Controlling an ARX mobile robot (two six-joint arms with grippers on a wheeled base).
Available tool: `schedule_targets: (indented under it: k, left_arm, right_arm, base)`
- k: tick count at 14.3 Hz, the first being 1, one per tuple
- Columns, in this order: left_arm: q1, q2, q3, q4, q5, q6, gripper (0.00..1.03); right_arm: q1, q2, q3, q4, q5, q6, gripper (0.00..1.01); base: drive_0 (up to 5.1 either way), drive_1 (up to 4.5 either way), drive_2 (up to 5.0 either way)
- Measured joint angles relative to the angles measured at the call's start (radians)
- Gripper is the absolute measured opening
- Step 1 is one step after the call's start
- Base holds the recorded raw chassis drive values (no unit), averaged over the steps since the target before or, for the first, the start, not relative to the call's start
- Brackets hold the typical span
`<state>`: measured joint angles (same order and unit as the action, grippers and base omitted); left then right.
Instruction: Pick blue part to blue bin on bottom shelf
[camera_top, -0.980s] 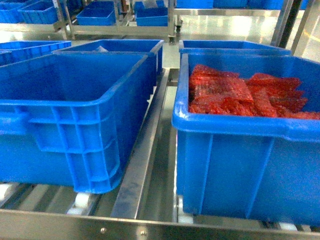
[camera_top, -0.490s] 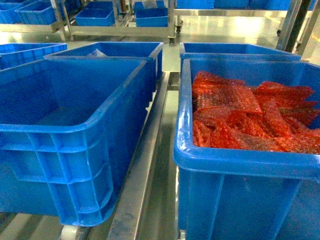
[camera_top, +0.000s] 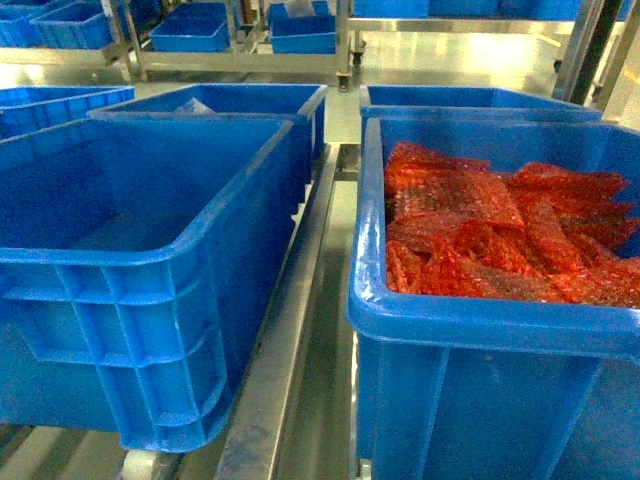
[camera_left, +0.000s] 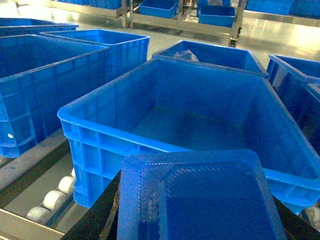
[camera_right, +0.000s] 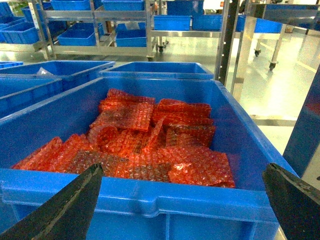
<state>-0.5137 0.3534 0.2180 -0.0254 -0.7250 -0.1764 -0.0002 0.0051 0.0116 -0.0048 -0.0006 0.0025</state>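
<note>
My head camera looks forward and down, close over two blue bins. My left wrist view faces the empty bin (camera_left: 200, 125) just past its jaws; my right wrist view faces the red-filled bin (camera_right: 150, 145). The head view shares both.

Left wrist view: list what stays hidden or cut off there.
- Blue part: its lower end is cut by the bottom edge.
- Left pincer: only dark slivers beside the part; its grip is unreadable.
- Empty blue bin: the part covers its near wall.
</note>
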Motion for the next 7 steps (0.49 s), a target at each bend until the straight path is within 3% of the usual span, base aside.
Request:
schedule_targets:
  k: [7]
  left_arm:
    - [0.0, 0.0, 0.0, 0.0, 0.0, 0.0, 0.44]
  right_arm:
    - [0.0, 0.0, 0.0, 0.0, 0.0, 0.0, 0.98]
  base:
    - [0.0, 0.0, 0.0]
